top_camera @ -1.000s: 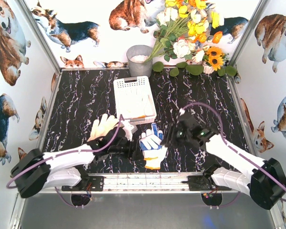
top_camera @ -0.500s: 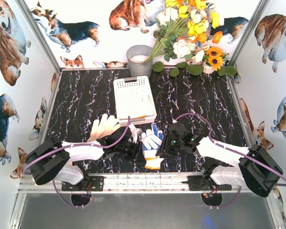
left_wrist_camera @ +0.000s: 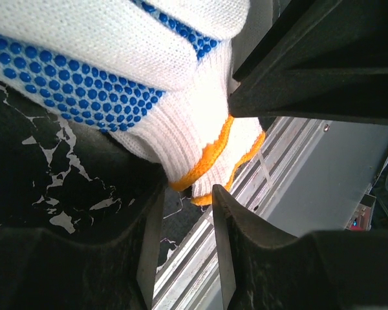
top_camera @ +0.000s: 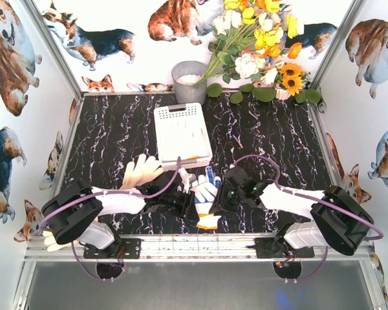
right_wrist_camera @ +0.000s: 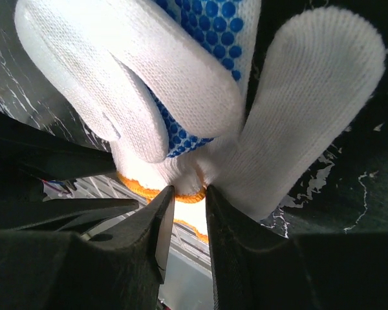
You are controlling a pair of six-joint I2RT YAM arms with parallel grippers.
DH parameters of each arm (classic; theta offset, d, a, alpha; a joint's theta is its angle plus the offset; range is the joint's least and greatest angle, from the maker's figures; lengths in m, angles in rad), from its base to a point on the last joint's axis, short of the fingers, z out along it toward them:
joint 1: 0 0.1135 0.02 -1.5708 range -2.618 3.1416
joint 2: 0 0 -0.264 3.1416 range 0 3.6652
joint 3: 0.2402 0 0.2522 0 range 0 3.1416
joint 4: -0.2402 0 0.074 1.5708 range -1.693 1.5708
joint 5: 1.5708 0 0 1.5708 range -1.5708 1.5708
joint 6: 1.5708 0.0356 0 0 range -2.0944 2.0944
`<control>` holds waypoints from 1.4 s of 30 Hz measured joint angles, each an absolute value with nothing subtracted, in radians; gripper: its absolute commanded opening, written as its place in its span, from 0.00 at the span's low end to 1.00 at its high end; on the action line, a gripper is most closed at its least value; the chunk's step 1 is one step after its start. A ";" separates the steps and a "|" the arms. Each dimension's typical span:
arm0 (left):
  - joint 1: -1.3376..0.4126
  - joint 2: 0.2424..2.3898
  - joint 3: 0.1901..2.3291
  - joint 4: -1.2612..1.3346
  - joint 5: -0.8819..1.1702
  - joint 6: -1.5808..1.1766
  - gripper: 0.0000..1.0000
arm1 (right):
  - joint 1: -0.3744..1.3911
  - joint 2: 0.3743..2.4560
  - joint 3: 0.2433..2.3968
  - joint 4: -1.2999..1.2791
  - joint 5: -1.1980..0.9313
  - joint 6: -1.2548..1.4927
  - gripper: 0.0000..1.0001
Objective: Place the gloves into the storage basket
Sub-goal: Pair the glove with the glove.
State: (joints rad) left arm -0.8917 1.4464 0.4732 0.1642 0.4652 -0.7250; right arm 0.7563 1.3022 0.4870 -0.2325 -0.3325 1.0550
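A blue-dotted glove [top_camera: 205, 192] lay palm up on the black marbled table [top_camera: 116, 129], near the front edge and just short of the storage basket [top_camera: 181, 108], its orange-trimmed cuff [left_wrist_camera: 200, 155] pointing toward the arms. The left gripper [left_wrist_camera: 184, 194] reached in from the left and the right gripper [right_wrist_camera: 189, 194] from the right, both meeting at that cuff with their jaws drawn narrow about the trim. Whether either had truly pinched the knit could not be told. To do this pick well, it seemed wise to bite deeper into the ribbed cuff rather than its edge alone. One arm should carry while the other backed away, since the fingertips sat very close together, and the glove should be lifted clear before swinging it far toward the basket. By count there was one basket, already holding white gloves [top_camera: 184, 137] too bunched to number. One yellow-palmed glove [top_camera: 141, 170] lay left of the dotted one, a pale glove-like shape [top_camera: 50, 241] showed at the near left corner, and one grey bucket [top_camera: 189, 81] stood beyond.
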 measured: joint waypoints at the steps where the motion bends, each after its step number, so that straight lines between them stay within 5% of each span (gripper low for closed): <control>1: -0.892 1.449 0.475 0.164 0.467 -0.725 0.26 | 0.757 1.304 0.487 -0.231 -0.332 1.056 0.26; 11: -0.892 1.475 0.502 0.145 0.459 -0.707 0.01 | 0.759 1.304 0.487 -0.227 -0.337 1.076 0.00; 29: -0.884 1.174 0.737 -0.191 0.330 -0.613 0.00 | 0.760 0.910 0.735 -0.556 -0.233 1.044 0.00; 42: -0.826 1.135 0.843 -0.220 0.315 -0.601 0.00 | 0.764 0.894 0.899 -0.732 -0.092 0.941 0.00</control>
